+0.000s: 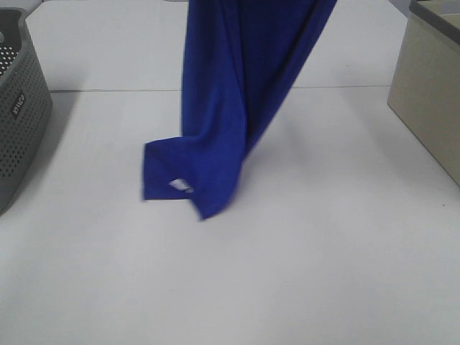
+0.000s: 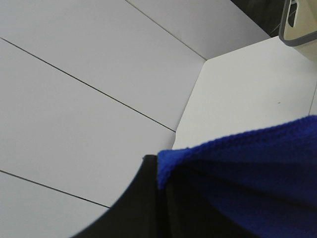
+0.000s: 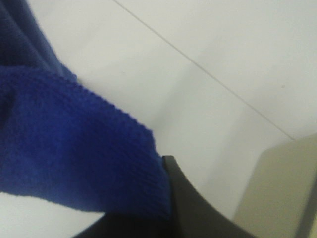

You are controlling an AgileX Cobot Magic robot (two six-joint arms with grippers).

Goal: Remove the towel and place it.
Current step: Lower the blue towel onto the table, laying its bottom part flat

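Observation:
The royal-blue towel (image 1: pixel 230 93) hangs in long folds from above the top edge of the exterior high view. Its lower end hangs free over the white table (image 1: pixel 323 251), with a small white tag (image 1: pixel 181 185) showing. Neither gripper appears in that view. In the left wrist view my left gripper (image 2: pixel 163 198) is shut on a bunched edge of the towel (image 2: pixel 247 168) beside a black finger (image 2: pixel 141 203). In the right wrist view my right gripper (image 3: pixel 163 210) is shut on the towel (image 3: pixel 69 144), which drapes over its black finger (image 3: pixel 190 208).
A grey perforated basket (image 1: pixel 21 108) stands at the table's left edge. A beige box (image 1: pixel 431 93) stands at the right edge, and it also shows in the right wrist view (image 3: pixel 282 193). Table seams run across the back.

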